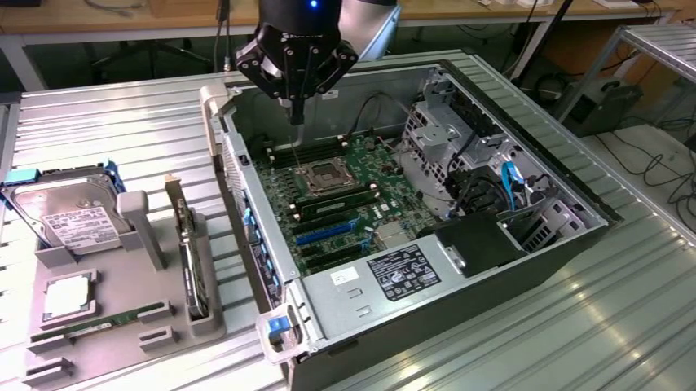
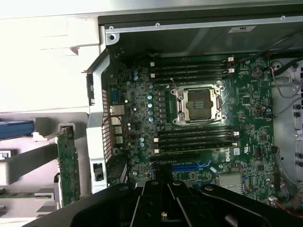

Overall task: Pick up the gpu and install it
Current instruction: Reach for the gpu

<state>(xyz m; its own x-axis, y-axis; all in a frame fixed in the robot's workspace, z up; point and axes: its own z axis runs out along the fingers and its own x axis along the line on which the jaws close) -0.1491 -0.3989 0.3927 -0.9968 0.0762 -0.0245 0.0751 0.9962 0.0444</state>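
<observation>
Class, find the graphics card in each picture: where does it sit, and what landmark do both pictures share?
Exterior view: the graphics card stands on edge in the grey holder, to the exterior view's left of the computer case.
Wrist view: the graphics card stands outside the case, beside the perforated rear wall.
Shared landmark: the processor socket.

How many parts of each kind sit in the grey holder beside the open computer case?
hard drive: 1
processor: 1
RAM stick: 1
gpu: 1
Total: 4
</observation>
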